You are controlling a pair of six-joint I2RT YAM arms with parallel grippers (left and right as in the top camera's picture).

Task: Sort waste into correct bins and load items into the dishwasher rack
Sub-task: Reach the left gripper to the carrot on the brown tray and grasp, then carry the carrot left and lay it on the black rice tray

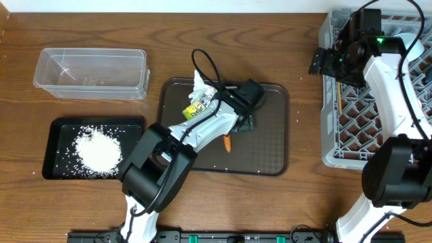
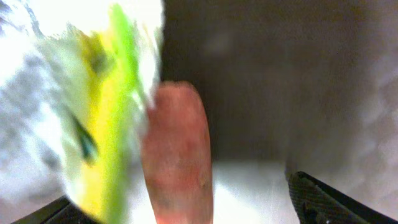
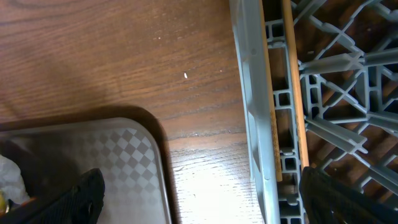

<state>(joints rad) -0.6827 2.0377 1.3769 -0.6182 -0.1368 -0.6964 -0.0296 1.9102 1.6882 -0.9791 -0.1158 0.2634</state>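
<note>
Left gripper (image 1: 241, 121) stood spread wide over brown tray (image 1: 270, 152) at frame centre, carrot (image 1: 228, 142) and wrapper (image 1: 201, 101) lay just beside it, right gripper (image 1: 326, 62) gaped wide above left wall of rack (image 1: 337, 158), upper right, chopsticks (image 3: 289, 93) lay inside.

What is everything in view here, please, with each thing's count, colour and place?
tub: 1, clear, far left of table
black tray: 1, black, near left
rice: 1 pile plus stray grains, white, in black tray
brown tray: 1, dark brown, centre
wrapper: 1, silvery with green-yellow print, on brown tray
carrot: 1, orange, on brown tray
rack: 1, grey, right
chopsticks: 2, wooden, in rack along its left wall
table: 1, brown wood
left gripper: 1, black, open, over carrot and wrapper
right gripper: 1, black, open, over rack's left edge
</note>
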